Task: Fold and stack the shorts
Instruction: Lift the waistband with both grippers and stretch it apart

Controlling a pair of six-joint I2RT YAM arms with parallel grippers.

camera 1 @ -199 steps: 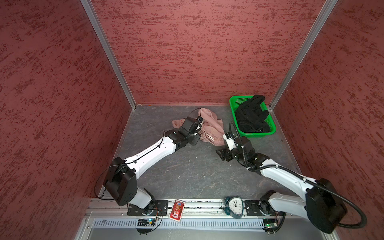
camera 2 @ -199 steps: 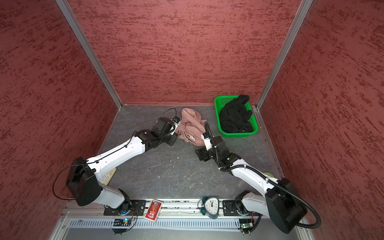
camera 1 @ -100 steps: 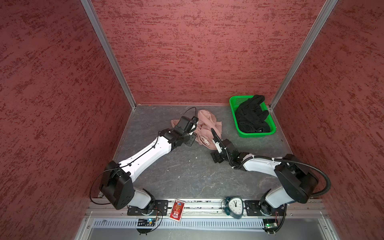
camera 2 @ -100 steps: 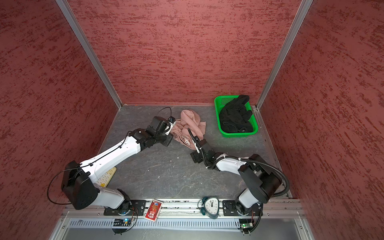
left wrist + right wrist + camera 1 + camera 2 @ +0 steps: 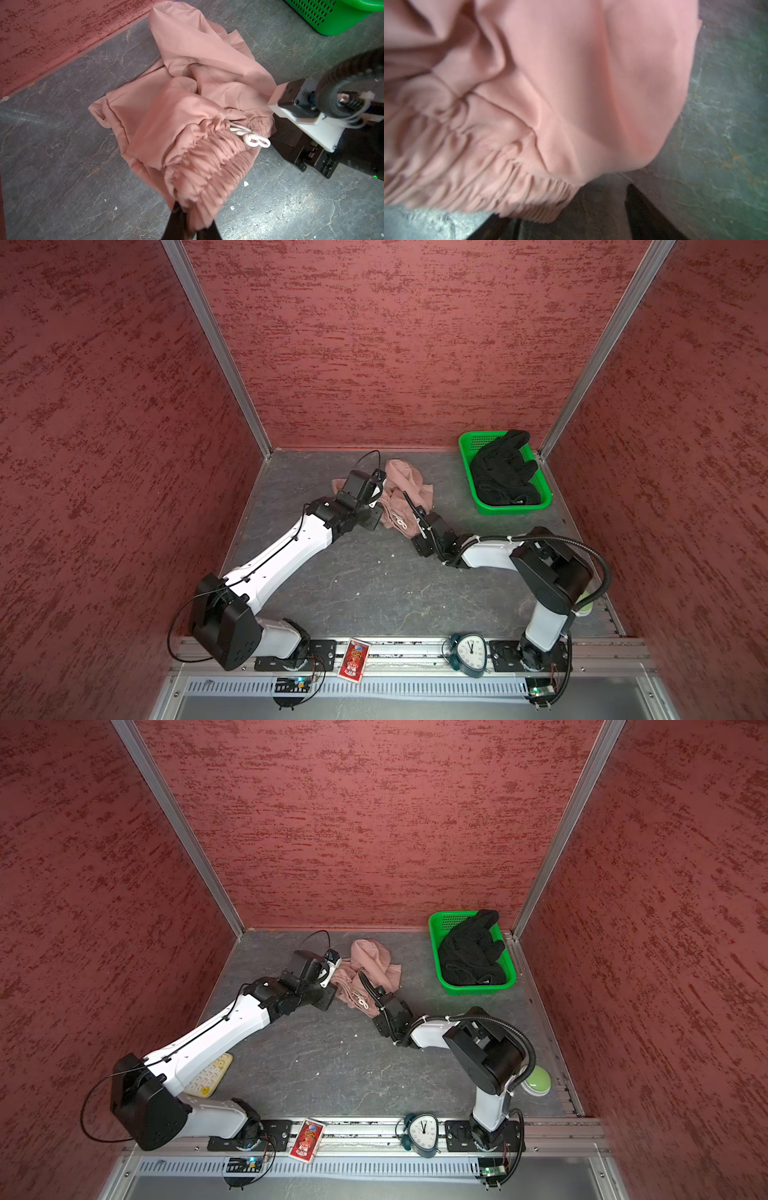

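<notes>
The dusty pink shorts (image 5: 409,489) (image 5: 374,965) lie crumpled on the grey table near the back. In the left wrist view my left gripper (image 5: 188,222) is shut on their gathered waistband (image 5: 207,166), beside the white drawstring (image 5: 252,138). My right gripper (image 5: 415,526) (image 5: 571,218) is open at the other end of the waistband. One dark finger (image 5: 645,209) stands clear on the table, and the band's edge lies over the other. The black shorts (image 5: 503,472) (image 5: 469,952) are heaped in the green basket (image 5: 515,508).
The basket (image 5: 478,988) stands at the back right corner. On the front rail are a clock (image 5: 469,653) and a red card pack (image 5: 353,659). A pale keypad (image 5: 210,1075) lies under the left arm, and a green button (image 5: 536,1080) lies at the right edge.
My right gripper has moved left and low to the pink waistband, its arm folding down. The left gripper has shifted slightly left, still holding the shorts.
</notes>
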